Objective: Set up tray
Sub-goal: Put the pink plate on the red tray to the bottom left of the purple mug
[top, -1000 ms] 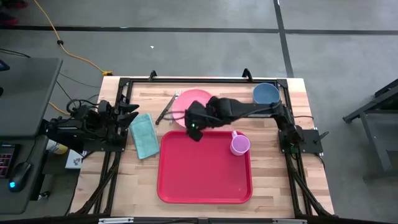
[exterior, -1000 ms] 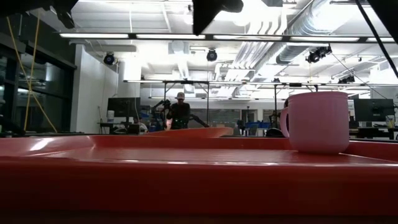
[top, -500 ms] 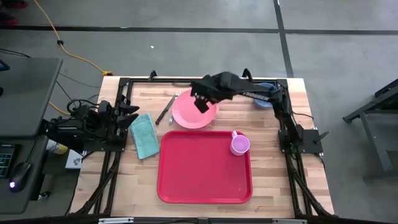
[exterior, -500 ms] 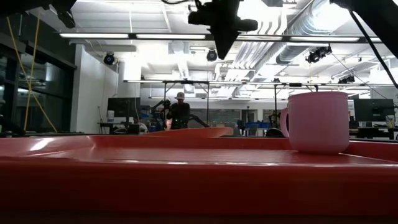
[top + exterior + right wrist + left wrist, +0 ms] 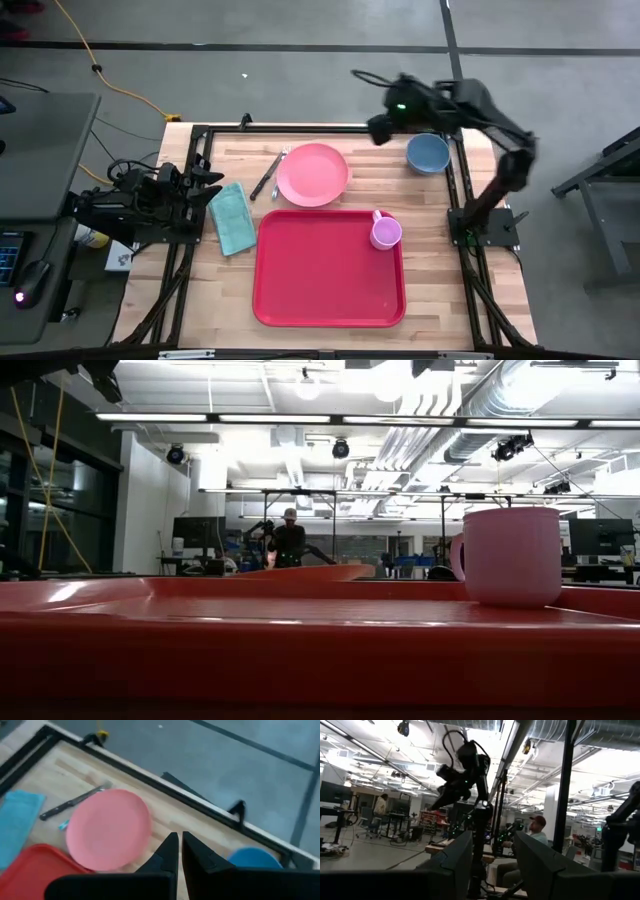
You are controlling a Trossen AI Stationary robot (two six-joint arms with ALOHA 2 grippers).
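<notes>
The red tray [image 5: 330, 270] lies flat on the table's near middle and fills the bottom of the low view [image 5: 300, 650]. A pink mug [image 5: 385, 232] [image 5: 510, 555] stands upright on its base in the tray's far right corner. A round pink plate [image 5: 313, 174] [image 5: 107, 830] lies on the table just beyond the tray, with its near edge at the tray's far rim. My right gripper [image 5: 378, 130] [image 5: 178, 840] hangs high over the table's far edge, between plate and blue bowl, shut and empty. My left gripper [image 5: 215, 182] [image 5: 492, 855] waits at the table's left edge, open.
A blue bowl [image 5: 428, 152] [image 5: 252, 857] sits at the far right corner. A knife and fork [image 5: 268, 175] lie left of the plate. A folded blue cloth [image 5: 232, 216] lies left of the tray. Bare wood shows right of the tray.
My right gripper has risen from well above the tray's far rim and the plate. It swung up over the plate and toward the far right, and now hangs high above the far edge. It has almost left the low view. The plate, mug and tray have stayed in place.
</notes>
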